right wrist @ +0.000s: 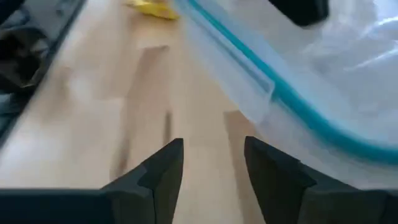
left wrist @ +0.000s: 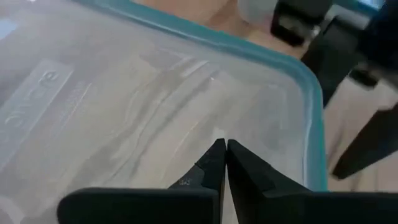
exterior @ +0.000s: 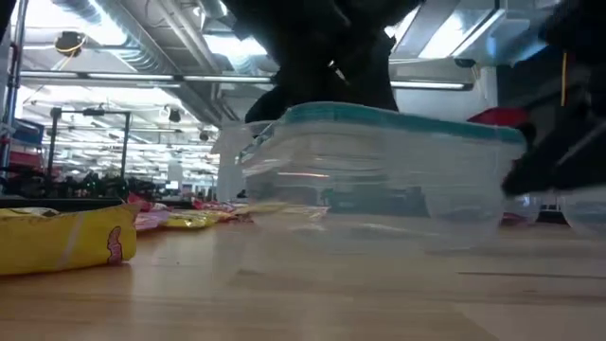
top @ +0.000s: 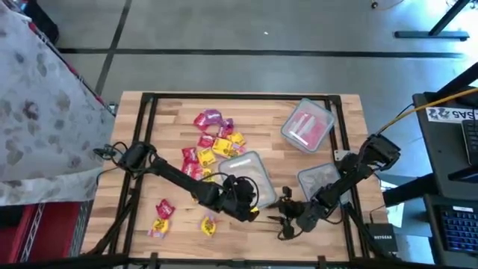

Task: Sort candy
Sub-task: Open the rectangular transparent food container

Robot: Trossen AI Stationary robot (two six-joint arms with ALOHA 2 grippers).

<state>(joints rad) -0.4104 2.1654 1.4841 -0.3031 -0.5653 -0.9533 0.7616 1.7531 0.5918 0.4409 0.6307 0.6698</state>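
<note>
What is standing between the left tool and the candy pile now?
The lidded clear container does: the left tool, fingers shut, hangs over its teal-rimmed lid, and the candy pile lies beyond the container. The right tool is open over bare table beside the same container.

The left arm reaches from the desk's (top: 172, 112) left edge across toward the middle, low over the surface. Its gripper (left wrist: 222, 149) points downward, the two fingers (left wrist: 208, 165) pressed together at their tips with no gap between them. The right arm comes in from the right edge, bent at the elbow and angled toward the near middle, so that the two wrists lie close together. The right gripper (right wrist: 211, 155) sits low over the desk, its fingers (right wrist: 163, 163) parted with bare wood showing between them.
</note>
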